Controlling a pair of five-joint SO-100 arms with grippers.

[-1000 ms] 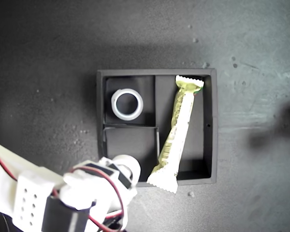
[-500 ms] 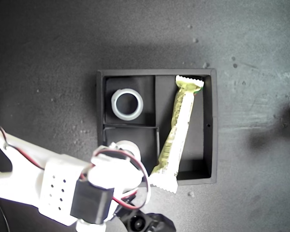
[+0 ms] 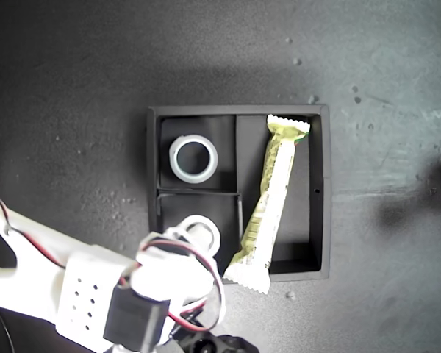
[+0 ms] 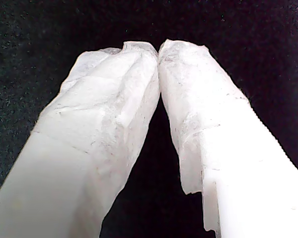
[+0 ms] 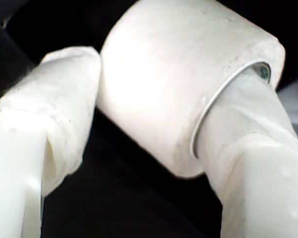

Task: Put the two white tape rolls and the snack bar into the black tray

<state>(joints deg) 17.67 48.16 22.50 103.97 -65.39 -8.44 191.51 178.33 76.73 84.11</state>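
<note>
Second gripper: my second gripper [image 5: 154, 119] grips the smaller tape roll [image 3: 199, 233], one finger through its open centre, one against the outer wall

Roll position: over the small compartment of the black tray [image 3: 324, 193] nearest the counter's near edge in the exterior view, not yet released

Already placed: the larger tape roll [image 3: 193, 158] lies in the other small compartment; the snack bar [image 3: 270, 200] sits slanted in the long one, its lower crimped end riding over the tray wall

First gripper: my first gripper [image 4: 158, 47] has its fingers pressed together, holding nothing

Risk: the finger inside the core may snag on opening and drag the roll out; the divider beside it could tip the roll
</note>
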